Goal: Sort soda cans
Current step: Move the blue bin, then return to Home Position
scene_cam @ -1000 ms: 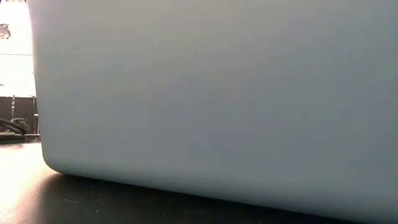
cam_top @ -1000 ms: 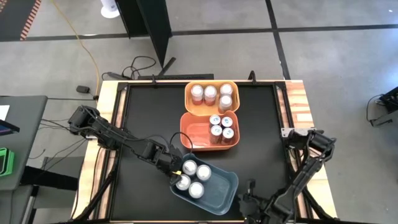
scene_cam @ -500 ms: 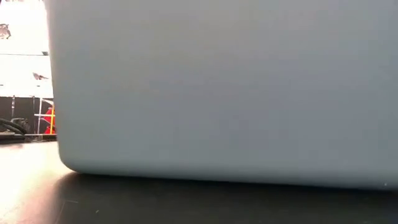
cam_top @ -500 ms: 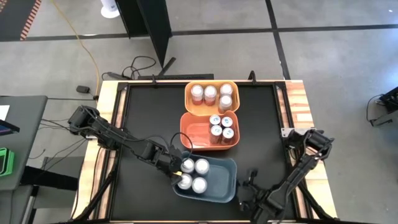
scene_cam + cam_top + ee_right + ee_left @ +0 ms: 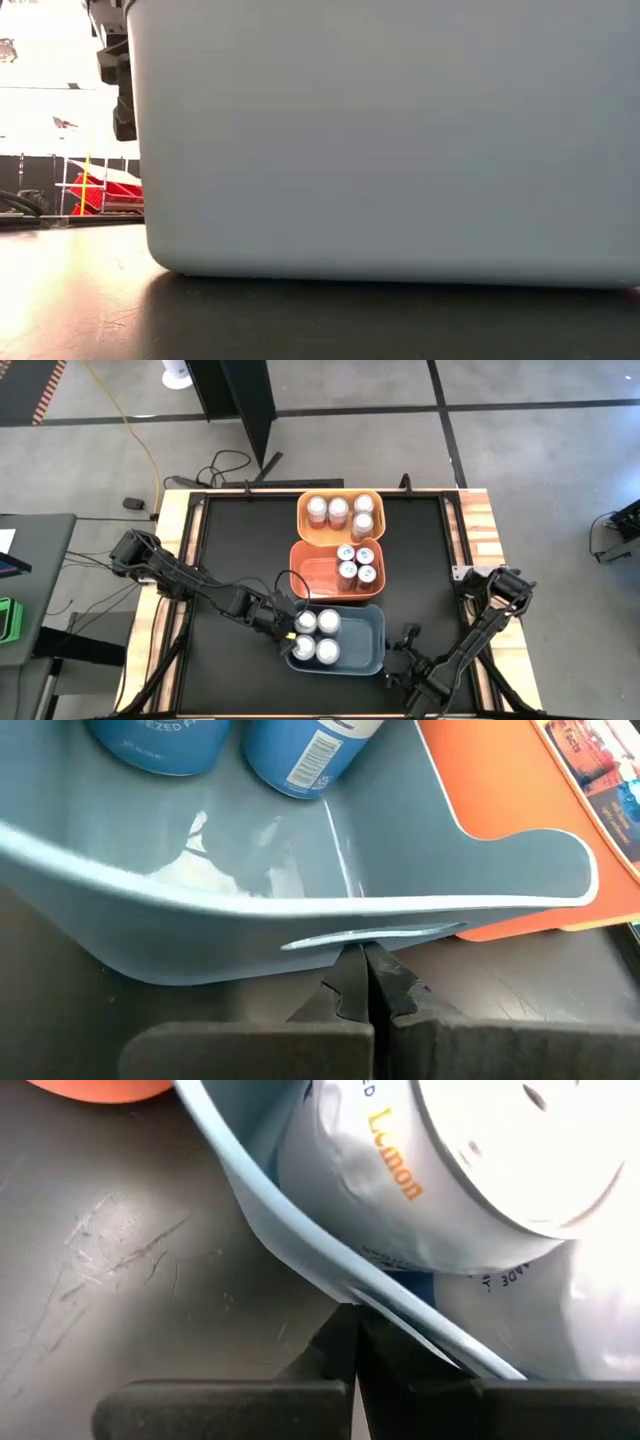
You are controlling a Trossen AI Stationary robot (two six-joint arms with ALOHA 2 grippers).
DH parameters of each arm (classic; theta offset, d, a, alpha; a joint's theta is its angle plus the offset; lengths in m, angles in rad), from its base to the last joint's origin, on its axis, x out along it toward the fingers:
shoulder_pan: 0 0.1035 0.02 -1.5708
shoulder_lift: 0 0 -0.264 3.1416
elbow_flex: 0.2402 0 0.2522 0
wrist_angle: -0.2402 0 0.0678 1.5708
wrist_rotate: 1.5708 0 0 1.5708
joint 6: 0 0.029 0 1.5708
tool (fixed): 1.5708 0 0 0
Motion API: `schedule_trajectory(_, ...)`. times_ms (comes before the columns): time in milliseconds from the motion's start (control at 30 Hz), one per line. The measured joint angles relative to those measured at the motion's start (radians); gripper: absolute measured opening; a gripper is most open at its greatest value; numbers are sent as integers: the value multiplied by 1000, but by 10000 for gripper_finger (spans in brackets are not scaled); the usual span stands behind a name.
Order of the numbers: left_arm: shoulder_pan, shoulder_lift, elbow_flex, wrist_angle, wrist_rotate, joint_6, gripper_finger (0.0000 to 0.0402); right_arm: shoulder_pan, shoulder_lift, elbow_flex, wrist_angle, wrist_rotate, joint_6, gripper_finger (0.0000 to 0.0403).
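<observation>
Both end effectors are closed and pressing against the outside of the blue bin, low centre of the frame: the left end effector touching its left wall, the right end effector its right wall. All soda cans sit in bins: blue, orange bin and yellow bin above.

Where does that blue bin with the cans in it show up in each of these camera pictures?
High view: the blue bin sits low in the middle, below the orange bin.
Low view: its wall fills nearly the whole picture.
Left wrist view: its thin rim crosses diagonally.
Right wrist view: its rim and inside span the picture.
Shared landmark: the soda cans inside it.
</observation>
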Motion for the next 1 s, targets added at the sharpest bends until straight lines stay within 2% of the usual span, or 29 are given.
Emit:
schedule_trajectory(300, 9, 0, 0, 9, -55, -1, 0, -29, 0, 0, -96, -3, 125, 0)
schedule_trajectory(467, 23, 0, 0, 5, -100, 12, 0, -44, 0, 0, -104, -5, 129, 0)
schedule_trajectory(667, 27, 0, 0, -4, -102, 16, 0, -51, 0, 2, -110, -28, 130, 0)
schedule_trajectory(833, 2, 0, 2, -35, -106, -4, 0, -24, 0, 2, -109, -75, 130, 4)
schedule_trajectory(1000, -39, 0, 2, -68, -101, -27, 0, 24, 0, 3, -106, -180, 130, 29)
